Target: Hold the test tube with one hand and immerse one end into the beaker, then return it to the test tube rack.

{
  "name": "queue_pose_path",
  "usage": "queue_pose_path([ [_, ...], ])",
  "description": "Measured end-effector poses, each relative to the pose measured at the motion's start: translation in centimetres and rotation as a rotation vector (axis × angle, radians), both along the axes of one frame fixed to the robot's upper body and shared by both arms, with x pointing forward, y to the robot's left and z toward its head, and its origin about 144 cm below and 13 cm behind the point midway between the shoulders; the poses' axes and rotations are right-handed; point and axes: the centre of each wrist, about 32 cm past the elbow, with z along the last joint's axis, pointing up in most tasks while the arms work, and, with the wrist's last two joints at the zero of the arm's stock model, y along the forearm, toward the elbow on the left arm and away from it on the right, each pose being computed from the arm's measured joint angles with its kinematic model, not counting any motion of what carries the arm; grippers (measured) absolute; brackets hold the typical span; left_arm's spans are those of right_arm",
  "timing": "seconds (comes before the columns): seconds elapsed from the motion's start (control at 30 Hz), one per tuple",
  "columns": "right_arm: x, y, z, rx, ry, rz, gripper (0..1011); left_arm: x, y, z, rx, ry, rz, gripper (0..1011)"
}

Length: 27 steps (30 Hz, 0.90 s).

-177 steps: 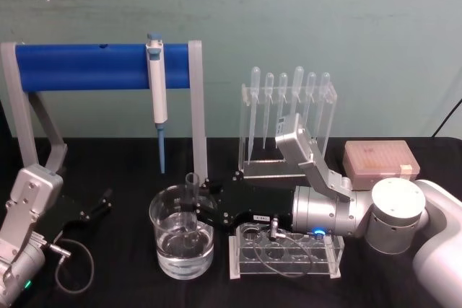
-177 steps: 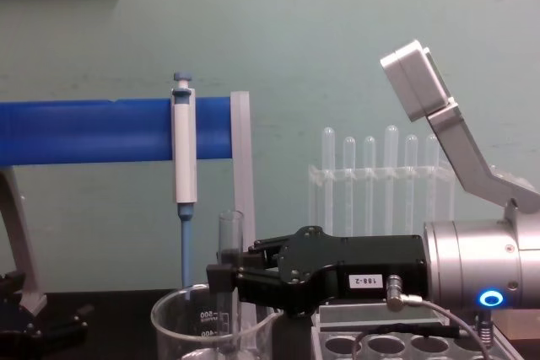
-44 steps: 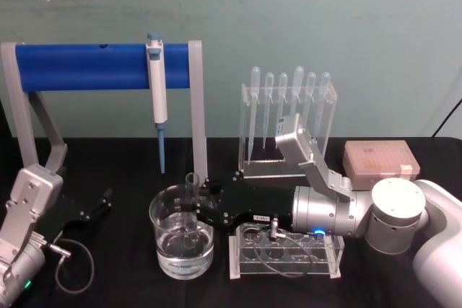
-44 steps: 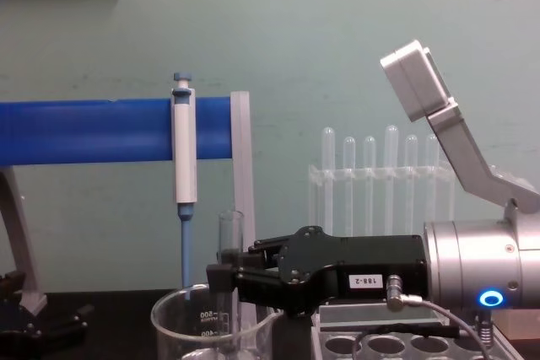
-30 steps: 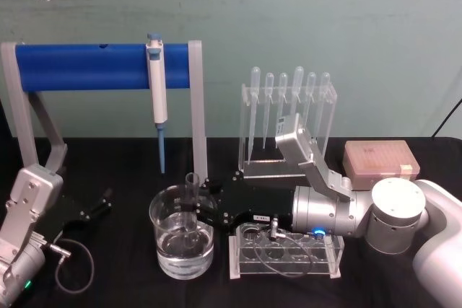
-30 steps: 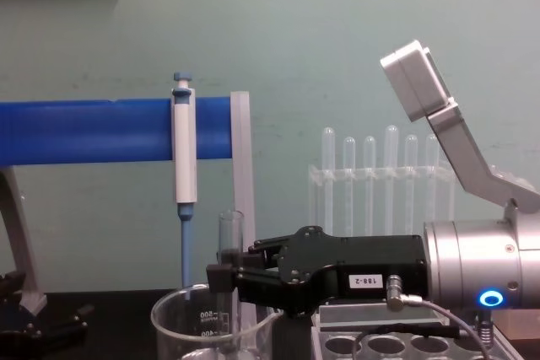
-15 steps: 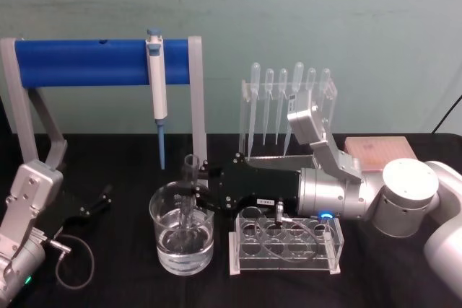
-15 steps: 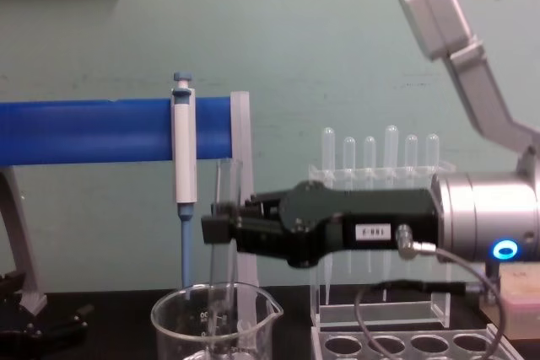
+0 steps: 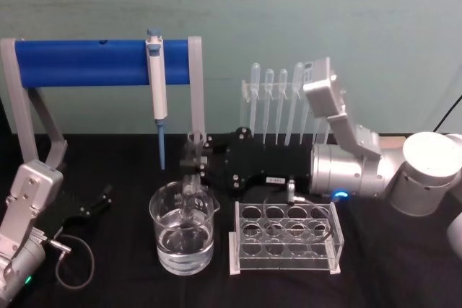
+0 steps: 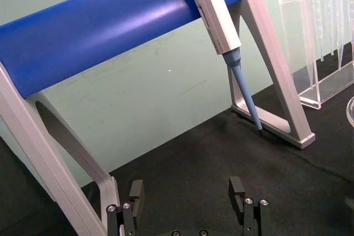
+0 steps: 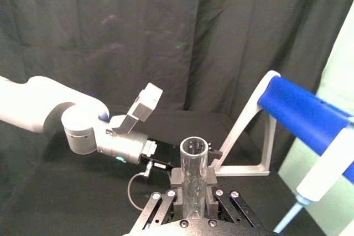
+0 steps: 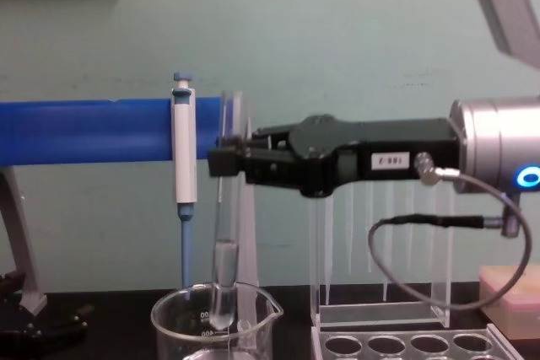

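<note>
The right claw (image 12: 221, 160) is gripping the test tube (image 12: 224, 233) narrowly near its top and holding it upright. The tube's liquid-bearing bottom is hanging inside the beaker (image 12: 173, 318), which is holding clear liquid. The test tube rack (image 9: 285, 263) is sitting at the beaker's 3 o'clock. The left claw (image 10: 186, 189) is resting at 9 o'clock with its fingers spread.

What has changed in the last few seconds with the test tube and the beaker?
The right tool rose, lifting the test tube it still grips; the tube's bottom now hangs just inside the beaker. Beaker, test tube rack and the parked left tool stayed put.
</note>
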Motion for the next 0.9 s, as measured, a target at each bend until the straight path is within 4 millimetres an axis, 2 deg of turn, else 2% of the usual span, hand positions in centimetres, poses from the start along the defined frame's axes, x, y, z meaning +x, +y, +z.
queue_pose_path([
  [0.53,-1.9,-2.6,3.6,0.03,-0.057,-0.03,226,0.0,0.0,0.0,0.0,0.0,0.0,1000],
  [0.9,-3.7,-4.7,4.5,0.013,-0.067,-0.071,226,0.0,0.0,0.0,0.0,0.0,0.0,1000],
])
